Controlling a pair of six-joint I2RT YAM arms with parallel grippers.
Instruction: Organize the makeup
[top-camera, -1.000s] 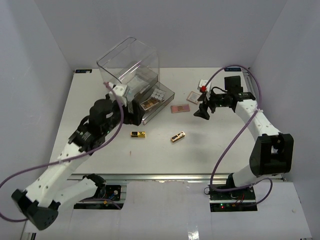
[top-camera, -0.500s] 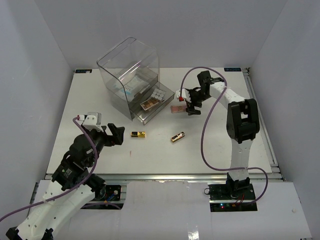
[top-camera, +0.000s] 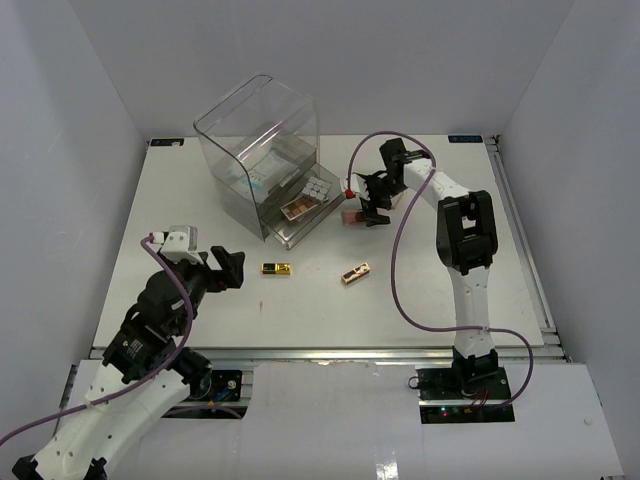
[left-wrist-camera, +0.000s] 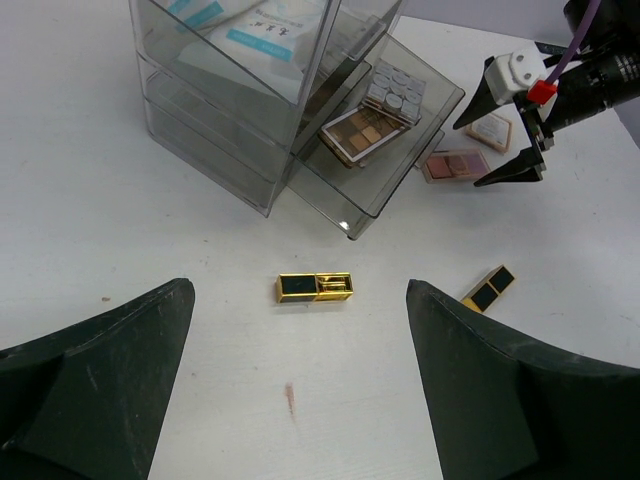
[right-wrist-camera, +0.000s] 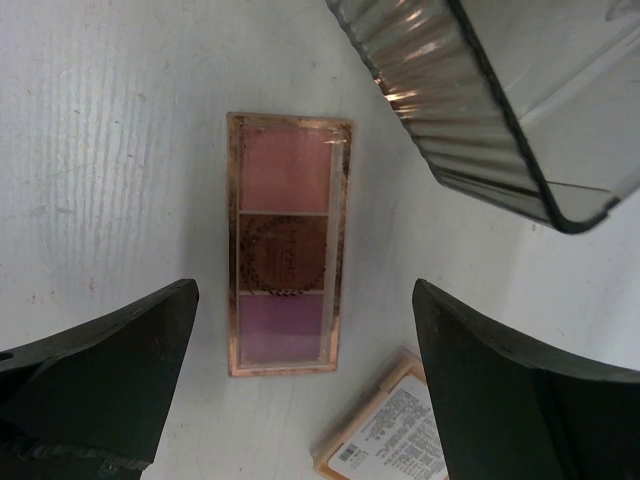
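On the counter (top-camera: 180, 200), right of the clear drawer box (top-camera: 262, 130), one pink palette (right-wrist-camera: 288, 245) is seen beneath the right claw (top-camera: 366, 198), its jaws apart. Two gold-black cases (top-camera: 277, 268) (top-camera: 355, 273) are seen nearer, ahead of the left claw (top-camera: 222, 268), also spread wide.

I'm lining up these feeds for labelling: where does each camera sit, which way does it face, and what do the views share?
Top external: above and behind the bases, looking down on the table; both arms, left hand and right hand show.
Left wrist: well above the near table, facing the clear drawer box; its own fingers flank a gold-black case.
Right wrist: straight down onto the pink palette; own fingers at the bottom corners.
Shared: all three show that palette.
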